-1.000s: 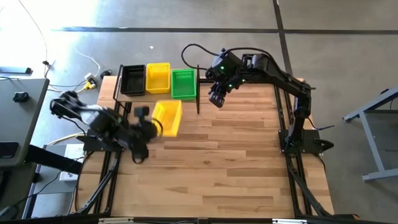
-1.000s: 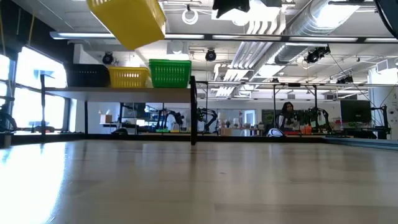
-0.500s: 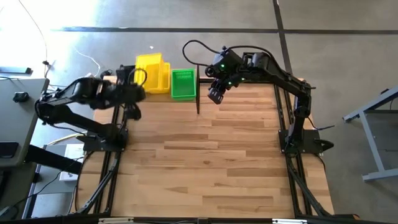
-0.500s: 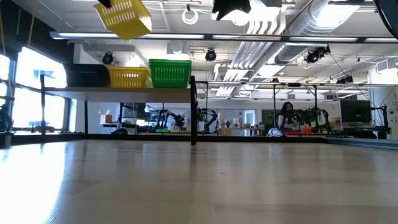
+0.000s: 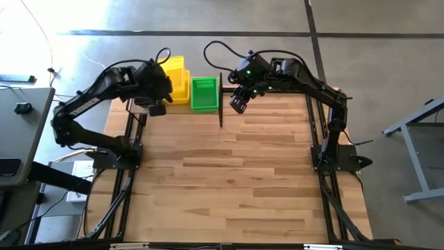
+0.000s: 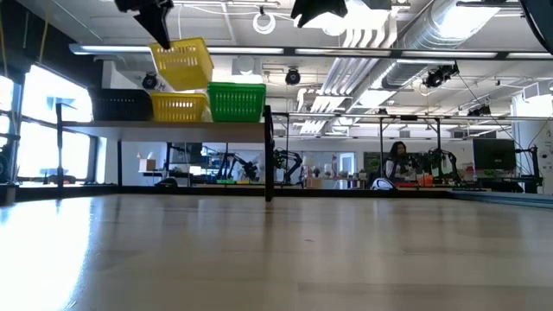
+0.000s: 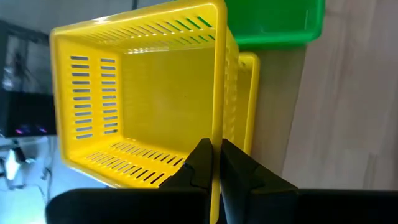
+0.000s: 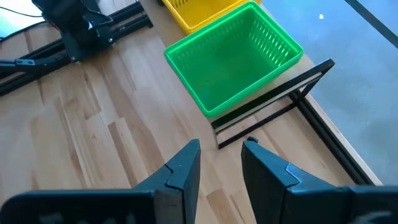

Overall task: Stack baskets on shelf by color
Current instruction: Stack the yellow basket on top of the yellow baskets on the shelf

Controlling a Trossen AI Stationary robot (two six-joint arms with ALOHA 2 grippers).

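My left gripper (image 5: 161, 89) (image 6: 160, 30) is shut on a yellow basket (image 6: 181, 65) (image 7: 143, 99) and hangs it, tilted, just above a second yellow basket (image 6: 179, 106) (image 7: 252, 93) that stands on the shelf (image 6: 173, 126). A black basket (image 6: 121, 105) stands on the shelf to its left and a green basket (image 5: 204, 94) (image 8: 233, 59) to its right. In the high view my left arm hides the black basket. My right gripper (image 5: 239, 104) (image 8: 221, 155) hovers open above the table, beside the shelf's right end upright (image 5: 220, 104). My left gripper pinches the rim of one side wall (image 7: 216, 146) of the yellow basket, one finger inside the basket and one outside. The fingers come from above, pointing down. The basket is lifted clear, hanging tilted below them over the yellow basket on the shelf.
The shelf stands along the table's far edge on the left, its black upright (image 8: 273, 102) next to the green basket. The wooden tabletop (image 5: 236, 180) stretches bare toward the near edge. A person (image 6: 399, 160) sits far off in the room behind.
My left gripper has carried the yellow basket from above the table in front of the shelf toward the far edge, to above the yellow basket on the shelf. The held basket stays tilted. My right arm has kept still.
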